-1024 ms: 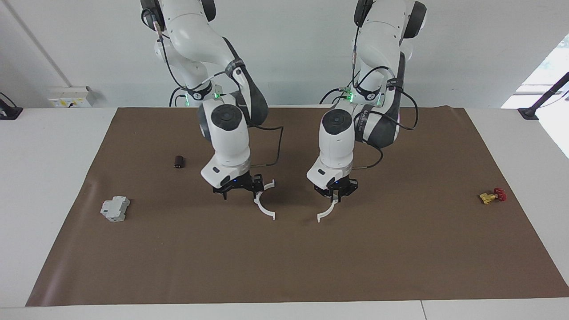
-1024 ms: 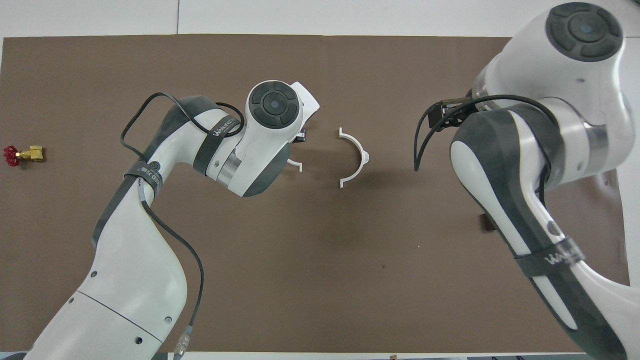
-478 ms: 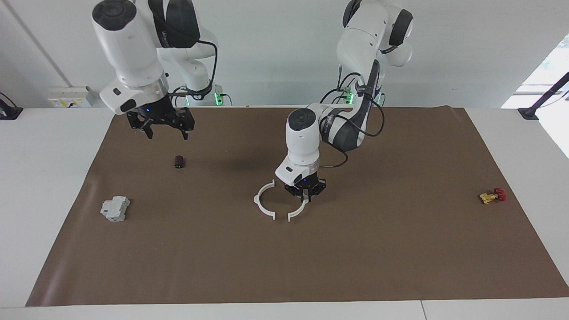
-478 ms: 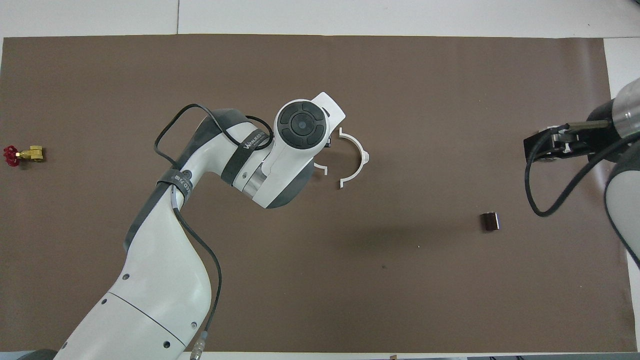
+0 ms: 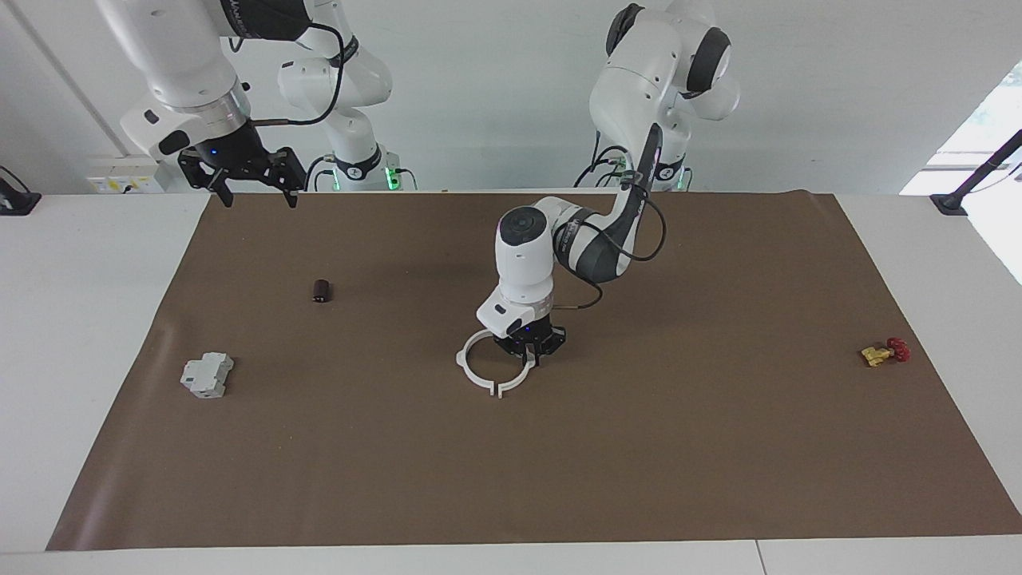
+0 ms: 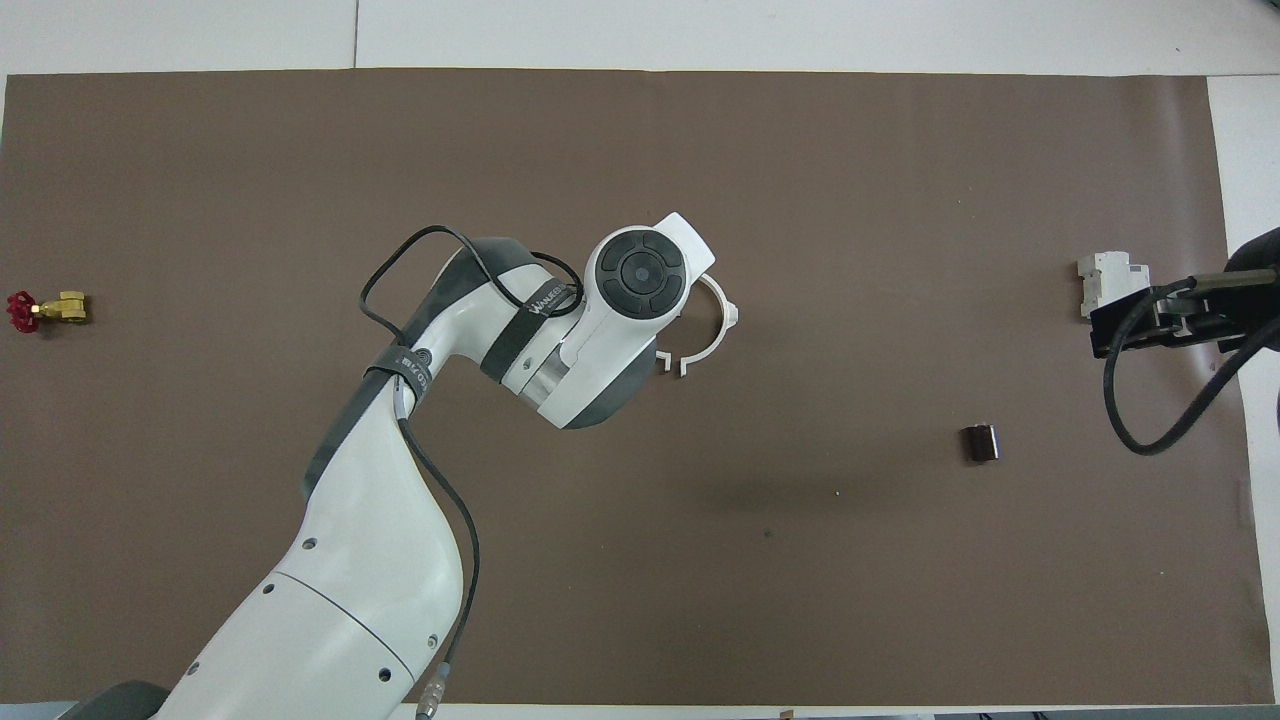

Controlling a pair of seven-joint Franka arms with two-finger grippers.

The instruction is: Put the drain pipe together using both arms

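The drain pipe is two thin white half-rings in the middle of the brown mat. One half (image 5: 469,374) lies flat on the mat and also shows in the overhead view (image 6: 722,325). My left gripper (image 5: 528,351) is low over the mat, shut on the other half (image 5: 519,381). The end tabs of the two halves almost meet, so they form a near-closed ring. In the overhead view the left wrist hides the gripper, and only an end tab of the held half (image 6: 661,361) shows. My right gripper (image 5: 259,196) is open and empty, raised over the mat's edge at the right arm's end.
A grey boxy block (image 5: 207,375) lies near the right arm's end of the mat. A small dark cylinder (image 5: 322,291) lies nearer to the robots than it. A yellow-and-red valve (image 5: 882,351) lies at the left arm's end.
The left gripper has slid its half toward the lying half until their tabs nearly touch. The right gripper has risen and drawn back to its end of the table.
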